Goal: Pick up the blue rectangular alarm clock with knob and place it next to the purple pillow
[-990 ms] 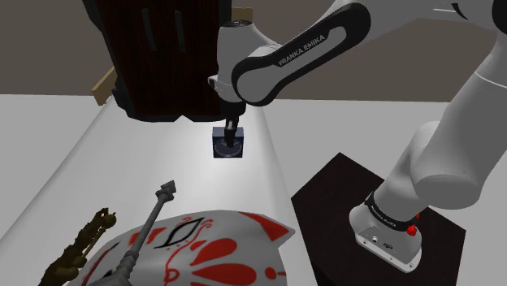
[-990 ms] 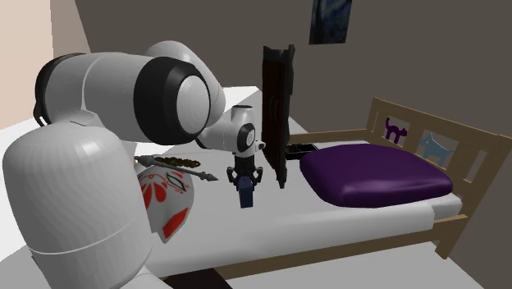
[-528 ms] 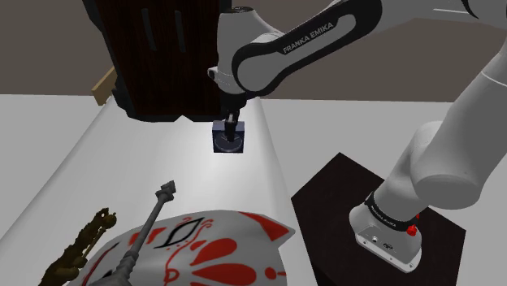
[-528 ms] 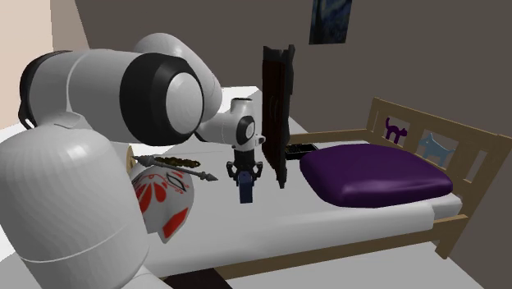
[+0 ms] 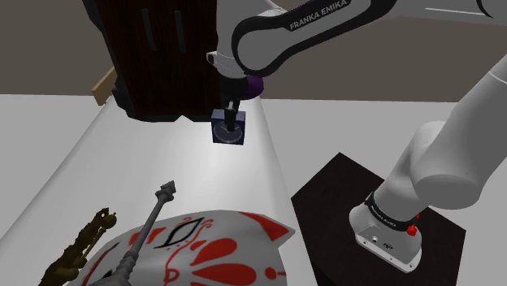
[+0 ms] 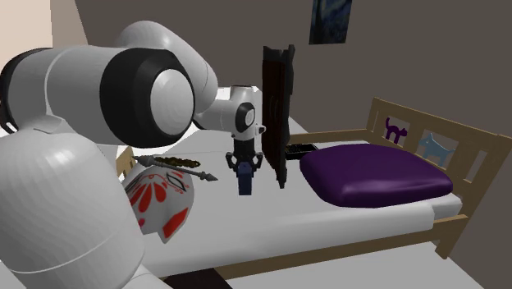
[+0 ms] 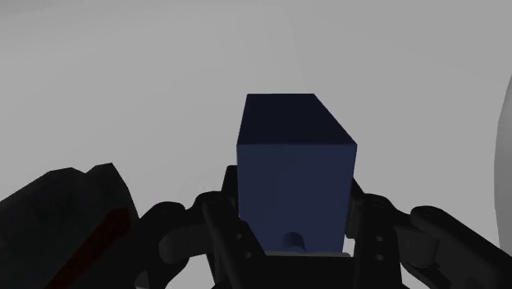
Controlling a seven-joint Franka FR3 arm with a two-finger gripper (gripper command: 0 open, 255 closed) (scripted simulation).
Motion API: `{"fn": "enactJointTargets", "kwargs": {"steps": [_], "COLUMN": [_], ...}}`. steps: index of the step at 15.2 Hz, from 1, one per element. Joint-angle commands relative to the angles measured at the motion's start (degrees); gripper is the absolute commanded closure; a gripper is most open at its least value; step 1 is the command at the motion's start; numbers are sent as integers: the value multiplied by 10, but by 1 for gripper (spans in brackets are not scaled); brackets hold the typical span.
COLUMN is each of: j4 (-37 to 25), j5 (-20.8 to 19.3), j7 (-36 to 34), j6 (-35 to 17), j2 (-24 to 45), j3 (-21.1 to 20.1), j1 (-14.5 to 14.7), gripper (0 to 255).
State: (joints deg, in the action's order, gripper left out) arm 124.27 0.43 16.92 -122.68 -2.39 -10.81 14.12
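gripper (image 6: 245, 167) pinching the blue alarm clock (image 6: 244, 185) from above, one black finger on each side face. in the wrist view the fingers (image 7: 226, 230) clasp the box near its upper end, with the small knob (image 7: 294, 240) between them. clock hangs just over the white bed surface (image 6: 279, 220), apparently clear of it, beside the tall dark slatted object (image 6: 276, 115) and well short of the purple pillow (image 6: 373, 174). step in hand, as we judge it: carry across to the pillow. we'd want enough height to clear the sheet, then a path round the near side of the slatted object, wrist level so the box doesn't pivot in the pinch. set down on open sheet just beside the pillow's edge, not on its bulge. materials: clock is a plain matte box with flat faces and sharp edges, good for a parallel pinch; round dial (image 5: 230, 136) on one face. pillow looks soft, domed, faintly glossy. bed surface smooth, likely yielding, so we'd lower until the box seats before letting go. white-and-red mask (image 6: 164, 201) lies away from the route, no concern.
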Motion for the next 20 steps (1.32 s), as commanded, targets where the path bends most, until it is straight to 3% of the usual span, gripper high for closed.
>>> {"fn": "enactJointTargets", "kwargs": {"steps": [1, 20], "j4": [-11, -122], "j5": [1, 7], "j7": [1, 6], "j6": [17, 162], "j2": [-6, -40], "j3": [0, 3], "j1": [0, -1], "gripper": [255, 255]}}
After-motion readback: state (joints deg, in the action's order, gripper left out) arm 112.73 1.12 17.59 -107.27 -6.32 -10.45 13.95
